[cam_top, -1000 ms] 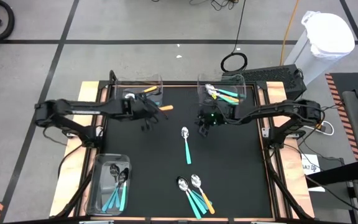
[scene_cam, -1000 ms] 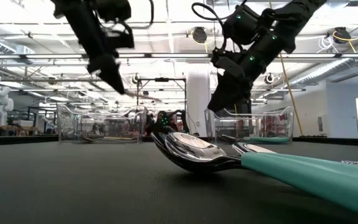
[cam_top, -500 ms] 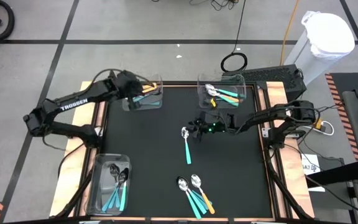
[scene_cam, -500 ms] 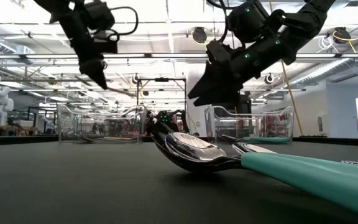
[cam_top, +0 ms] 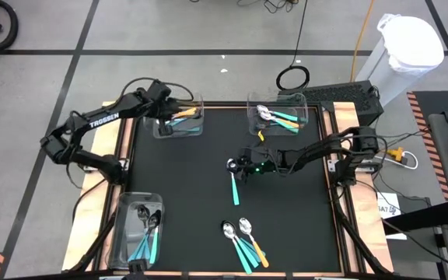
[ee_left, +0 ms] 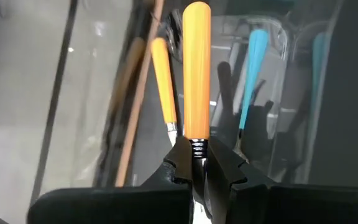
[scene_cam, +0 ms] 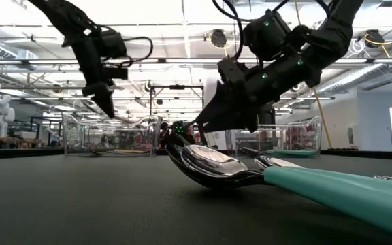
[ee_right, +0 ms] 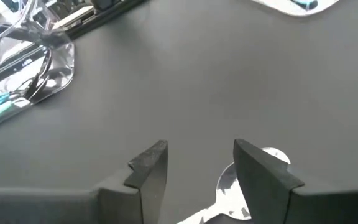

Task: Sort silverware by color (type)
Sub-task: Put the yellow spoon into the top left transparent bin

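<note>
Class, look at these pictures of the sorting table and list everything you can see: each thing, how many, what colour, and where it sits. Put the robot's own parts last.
Single spoon: one, teal handle, mid-table.
Spoon cluster: about four, teal and orange handles, near edge of the table.
Far-left bin: one, clear, holds an orange-handled spoon and at least one blue-handled one.
Far-right bin: one, clear, holds teal-handled spoons and an orange-handled one.
Near-left bin: one, clear, holds several teal-handled and light blue-handled spoons.
Table: one, black top, wooden border.
Trash can: one, white liner, on the floor at far right.
Left pincer: shut on an orange-handled spoon, over the far-left bin.
Right pincer: open, low over the single spoon's bowl.
</note>
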Tool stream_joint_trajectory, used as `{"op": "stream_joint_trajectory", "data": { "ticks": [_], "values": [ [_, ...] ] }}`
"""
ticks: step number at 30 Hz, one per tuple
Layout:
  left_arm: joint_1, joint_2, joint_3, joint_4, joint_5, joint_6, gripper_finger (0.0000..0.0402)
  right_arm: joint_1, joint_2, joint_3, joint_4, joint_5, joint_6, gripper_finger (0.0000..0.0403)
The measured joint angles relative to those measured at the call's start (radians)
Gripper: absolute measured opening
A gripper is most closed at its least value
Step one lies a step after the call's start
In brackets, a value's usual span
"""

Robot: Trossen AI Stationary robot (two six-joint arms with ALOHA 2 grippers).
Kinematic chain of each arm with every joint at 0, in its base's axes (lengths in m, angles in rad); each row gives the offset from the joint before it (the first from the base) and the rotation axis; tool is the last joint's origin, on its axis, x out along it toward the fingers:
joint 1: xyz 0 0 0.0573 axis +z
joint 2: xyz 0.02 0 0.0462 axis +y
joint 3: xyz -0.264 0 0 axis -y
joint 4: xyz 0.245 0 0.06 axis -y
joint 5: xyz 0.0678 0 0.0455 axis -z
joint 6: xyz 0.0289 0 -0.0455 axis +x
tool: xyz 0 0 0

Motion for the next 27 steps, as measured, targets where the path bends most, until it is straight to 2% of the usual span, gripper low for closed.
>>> {"op": "stream_joint_trajectory", "data": {
  "ticks": [8,14,18,24,27],
  "values": [
    [0.005,0.103,0.000,0.066,-0.027,-0.049,0.0012,0.000,0.022,0.002,0.017,0.003,0.101,0.0171],
    [0.004,0.148,0.000,0.090,-0.054,-0.054,0.0071,0.000,0.021,0.003,-0.007,0.017,0.135,0.0171],
    [0.004,0.151,0.000,0.093,-0.122,-0.083,0.0122,0.000,0.021,0.039,-0.185,0.099,0.210,0.0171],
    [0.004,0.135,0.000,0.069,-0.409,-0.284,0.0174,0.042,0.021,0.156,-0.533,0.248,0.277,0.0171],
    [0.004,0.104,0.000,0.024,-0.425,-0.371,0.0183,0.066,0.021,0.237,-0.659,0.267,0.284,0.0171]
  ]
}}
